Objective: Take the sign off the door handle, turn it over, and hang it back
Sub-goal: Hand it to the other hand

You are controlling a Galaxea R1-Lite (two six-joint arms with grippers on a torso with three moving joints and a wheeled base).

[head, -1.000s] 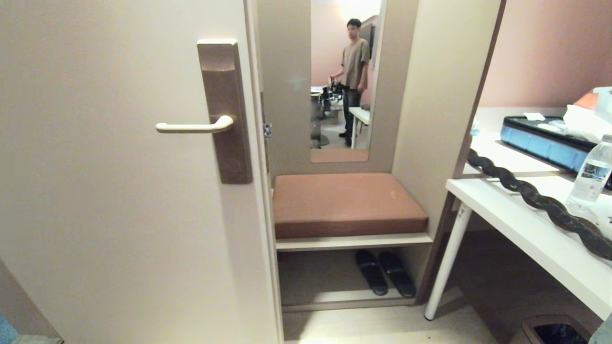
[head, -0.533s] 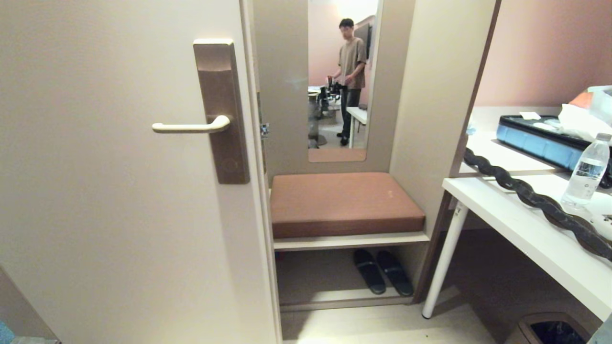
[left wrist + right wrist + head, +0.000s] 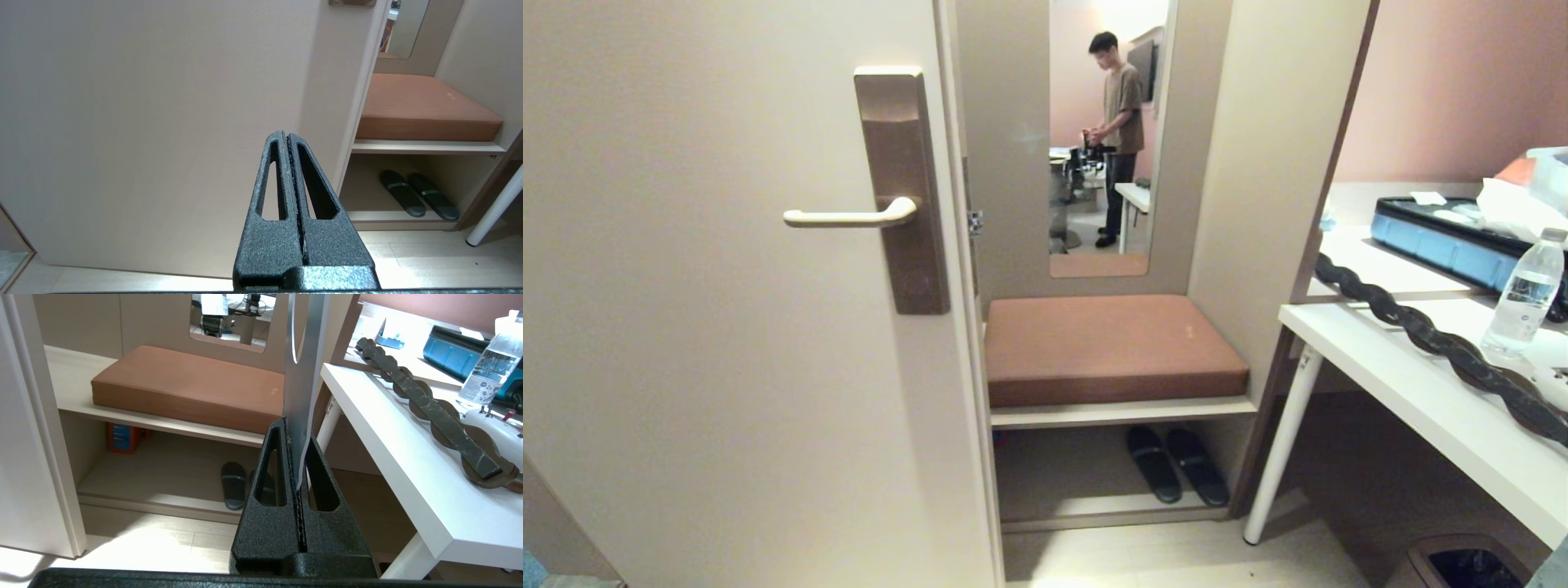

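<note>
The door handle point(image 3: 849, 217) is a cream lever on a bronze-brown plate point(image 3: 900, 147) on the pale door point(image 3: 711, 327), and nothing hangs on it. The sign point(image 3: 304, 375) is a thin blue-grey card with a white edge. It stands upright out of my right gripper point(image 3: 296, 424), which is shut on its lower end in front of the bench, away from the door. Part of its oval hole shows near the frame edge. My left gripper point(image 3: 287, 136) is shut and empty, low in front of the door, below the plate's bottom edge point(image 3: 352, 2). Neither arm shows in the head view.
Right of the door is a niche with a brown cushioned bench point(image 3: 1115, 347), black slippers point(image 3: 1176, 464) beneath it and a mirror point(image 3: 1107, 139) reflecting a person. A white desk point(image 3: 1413, 384) on the right carries a dark twisted strip point(image 3: 1429, 335), a water bottle point(image 3: 1523, 298) and a blue tray point(image 3: 1445, 237). A bin point(image 3: 1466, 563) stands below.
The whole head view has shifted slightly left, so the camera moved a little. The person in the mirror has stepped left. The handle stays bare.
</note>
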